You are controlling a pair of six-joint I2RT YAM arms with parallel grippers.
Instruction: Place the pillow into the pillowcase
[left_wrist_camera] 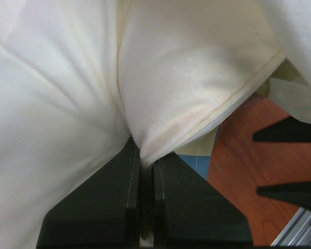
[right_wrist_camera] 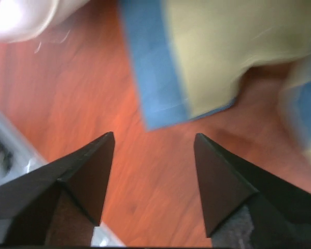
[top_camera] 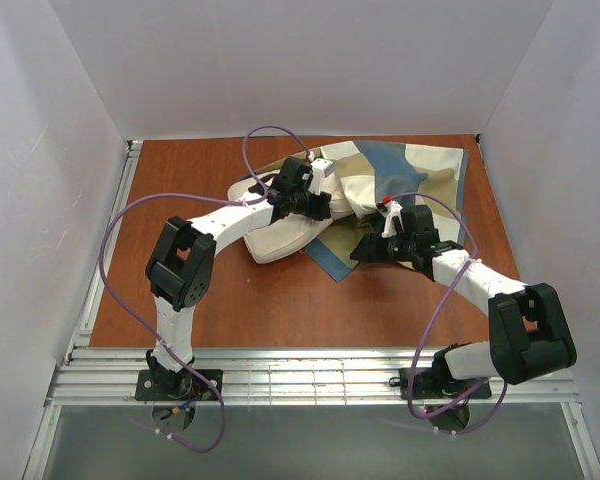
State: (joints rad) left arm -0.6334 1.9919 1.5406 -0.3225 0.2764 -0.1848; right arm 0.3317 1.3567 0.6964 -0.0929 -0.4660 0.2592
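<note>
The cream-white pillow (top_camera: 285, 238) lies at the middle of the table, its far end against the pillowcase (top_camera: 410, 170), which is crumpled in blue, tan and cream blocks at the back right. My left gripper (top_camera: 322, 205) is shut on a pinch of the pillow's cloth (left_wrist_camera: 171, 88) by its piped edge. My right gripper (top_camera: 363, 250) is open and empty, just above the wood near the pillowcase's blue near corner (right_wrist_camera: 155, 78). The pillow's heart mark is hidden.
The wooden table (top_camera: 280, 300) has white walls on three sides and a metal rail (top_camera: 310, 375) along its near edge. Purple cables (top_camera: 115, 260) loop round both arms.
</note>
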